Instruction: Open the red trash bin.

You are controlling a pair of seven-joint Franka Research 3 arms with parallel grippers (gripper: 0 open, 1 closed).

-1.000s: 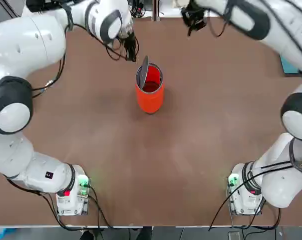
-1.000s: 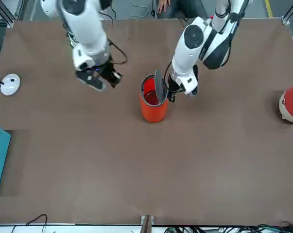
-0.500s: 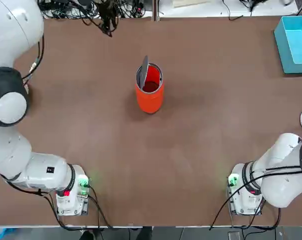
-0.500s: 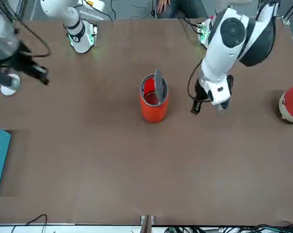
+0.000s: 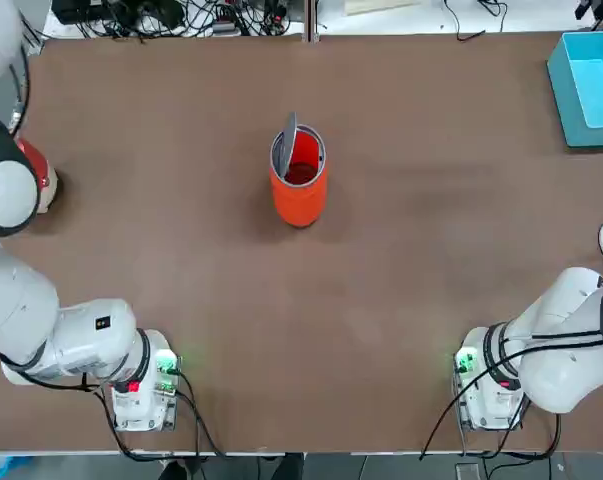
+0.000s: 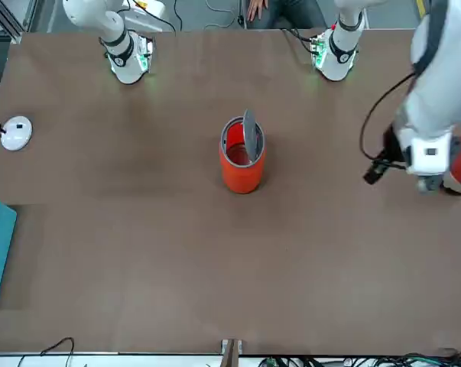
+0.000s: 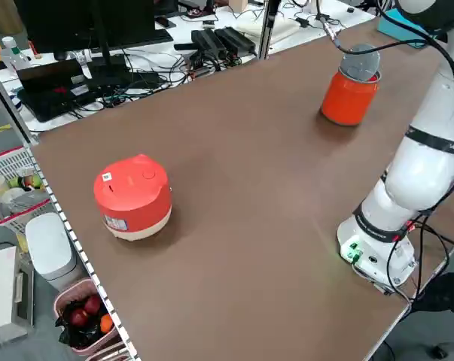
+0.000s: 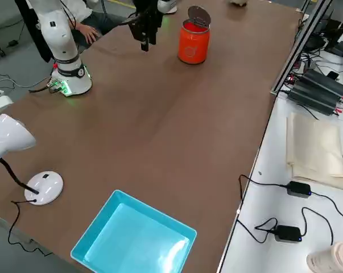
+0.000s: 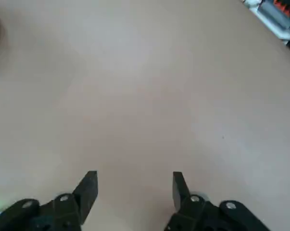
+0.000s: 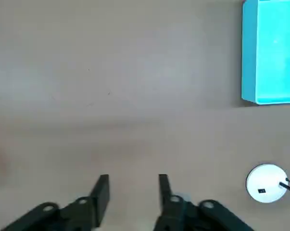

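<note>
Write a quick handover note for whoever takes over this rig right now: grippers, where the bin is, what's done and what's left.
Left gripper: open, empty, over bare table near the red-and-white rounded object at the robot's left edge.
Right gripper: open, empty, over bare table on the robot's right, with the light blue box and a white round lamp base in its view.
Red trash bin: upright mid-table, grey lid tipped up on edge, red inside showing.
Done: bin is open.
Left: nothing evident; neither gripper is near the bin.

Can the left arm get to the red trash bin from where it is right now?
Probably yes. The left gripper hangs open off by the red-and-white rounded object, and only bare table lies between it and the red trash bin, whose lid stands up.
</note>
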